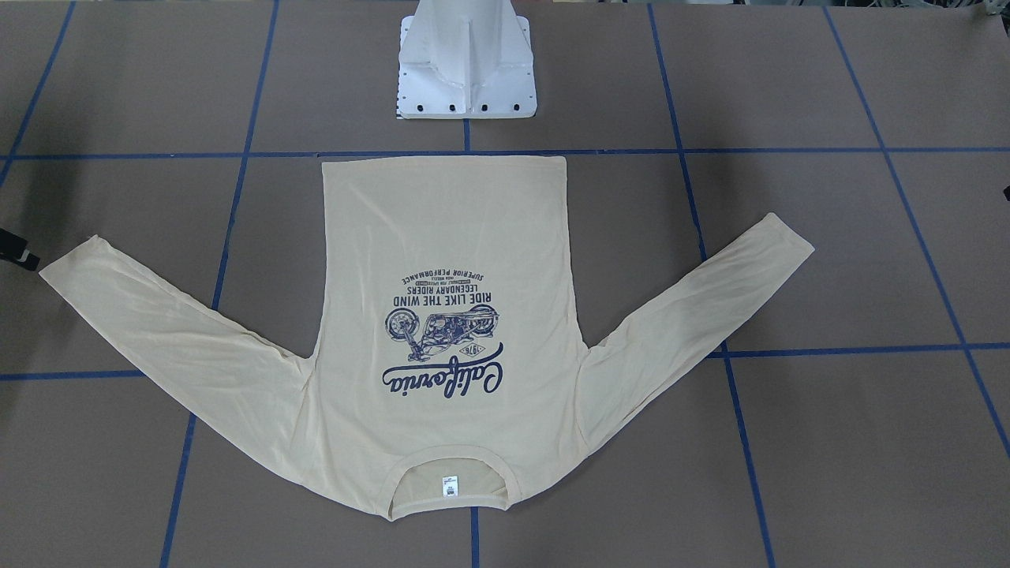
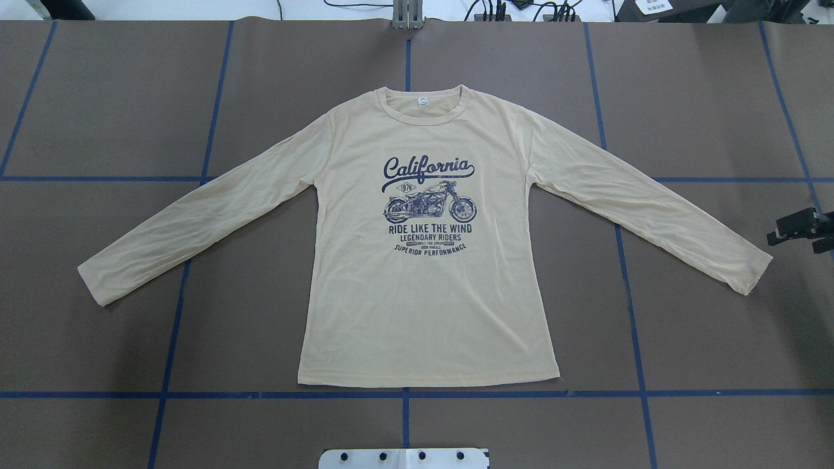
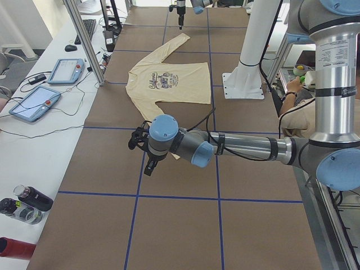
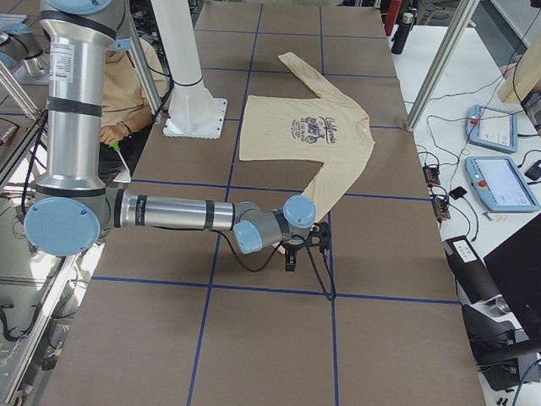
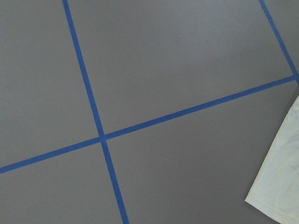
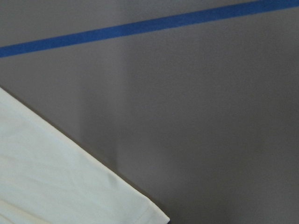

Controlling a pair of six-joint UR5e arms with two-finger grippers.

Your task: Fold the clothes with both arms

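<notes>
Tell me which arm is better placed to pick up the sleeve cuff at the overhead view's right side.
The right. The right gripper hangs just beyond that cuff, not touching it; the left gripper is by the opposite cuff, across the whole shirt.

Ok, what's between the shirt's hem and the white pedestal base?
Only blue tape lines on bare brown table, seen in the overhead view; nothing else lies between the shirt hem and the pedestal base.
</notes>
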